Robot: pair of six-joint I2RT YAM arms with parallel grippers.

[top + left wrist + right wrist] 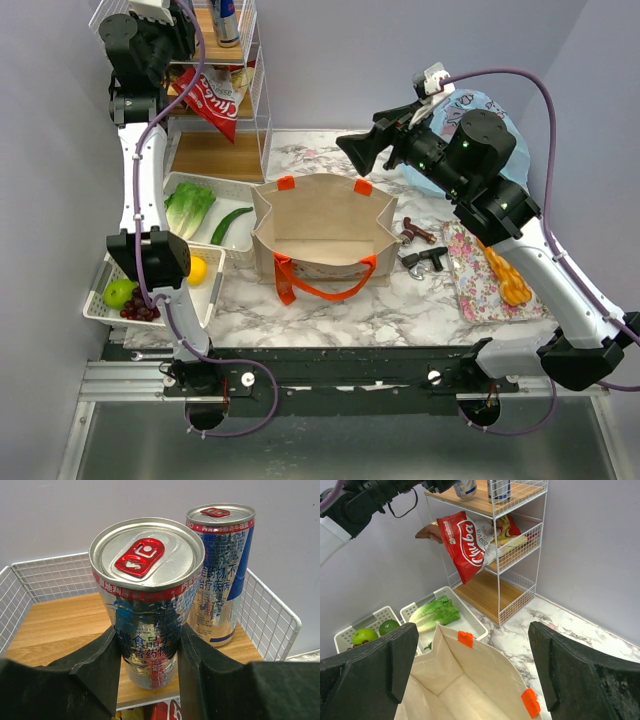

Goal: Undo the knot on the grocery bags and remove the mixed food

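The beige canvas tote [330, 195] with orange handles stands open in the middle, and its inside looks empty in the right wrist view [470, 680]. My right gripper [358, 150] hovers open above its far rim [472, 630]. The light-blue plastic bag [500, 115] lies behind my right arm. My left gripper [198, 28] is at the top shelf of the wire rack, its fingers [100, 660] pressed on both sides of a blue-silver drink can [147, 580] that stands on the wood. A second can [222, 570] stands behind it.
A red snack packet [212, 100] hangs from the rack's middle shelf. White baskets hold lettuce [188, 208], a cucumber [230, 225], a yellow fruit [197, 270], a green fruit [118, 292] and grapes [140, 308]. Metal tools [425, 258] and a floral tray [470, 290] lie right of the tote.
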